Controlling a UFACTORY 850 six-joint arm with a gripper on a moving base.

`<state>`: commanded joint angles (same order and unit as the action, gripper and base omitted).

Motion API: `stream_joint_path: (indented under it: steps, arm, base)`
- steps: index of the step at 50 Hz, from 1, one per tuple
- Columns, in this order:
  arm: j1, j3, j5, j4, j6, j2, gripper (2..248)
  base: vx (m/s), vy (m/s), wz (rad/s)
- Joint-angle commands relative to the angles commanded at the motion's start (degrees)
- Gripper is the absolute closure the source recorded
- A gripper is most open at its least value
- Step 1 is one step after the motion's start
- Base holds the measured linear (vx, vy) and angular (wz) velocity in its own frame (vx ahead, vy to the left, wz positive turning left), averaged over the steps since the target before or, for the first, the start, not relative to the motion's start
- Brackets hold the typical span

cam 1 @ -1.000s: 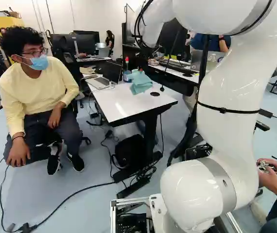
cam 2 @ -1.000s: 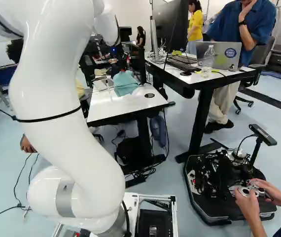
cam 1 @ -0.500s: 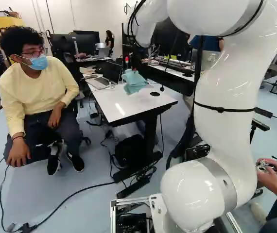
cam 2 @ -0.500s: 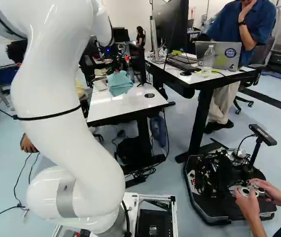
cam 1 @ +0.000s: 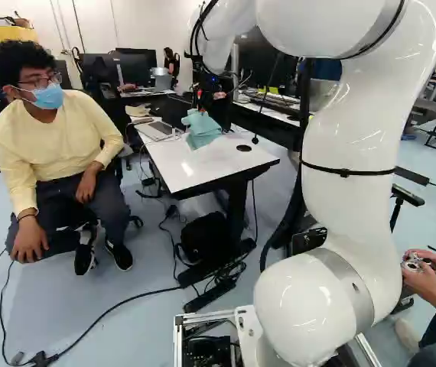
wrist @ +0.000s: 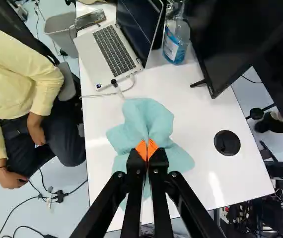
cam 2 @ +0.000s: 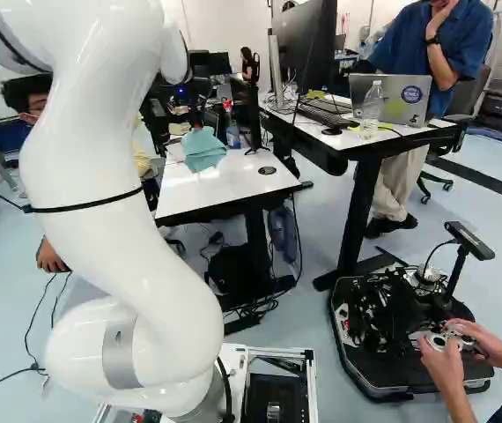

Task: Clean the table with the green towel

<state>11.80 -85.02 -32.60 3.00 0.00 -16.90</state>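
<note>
My gripper (cam 1: 201, 101) is over the white table (cam 1: 183, 177) in the left base view, with the green towel (cam 1: 202, 130) hanging below it. In the wrist view the orange pads of the gripper (wrist: 147, 150) are closed on the bunched middle of the towel (wrist: 149, 119), and its folds spread out on several sides. Beside the towel lies bare tabletop (wrist: 196, 116). Whether the towel's lower edge touches the table I cannot tell.
Beyond the towel on the table are a laptop (wrist: 112, 49) with its cable, a blue-labelled bottle (wrist: 175, 43) and a monitor (wrist: 231, 39). A round black disc (wrist: 227, 143) is beside the towel. A seated person (cam 1: 53, 145) is close to the table's side.
My arm has carried the towel leftward over the table in both base views, still in the gripper. The base has stayed put. The seated person has leaned slightly.
</note>
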Motion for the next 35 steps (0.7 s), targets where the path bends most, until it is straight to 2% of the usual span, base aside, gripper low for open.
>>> stream_joint_path:
  steps: [35]
  arm:
    - [4.1,-1.7,0.0,0.0,0.0,-1.4,225]
  base:
    - [0.0,0.0,0.0]
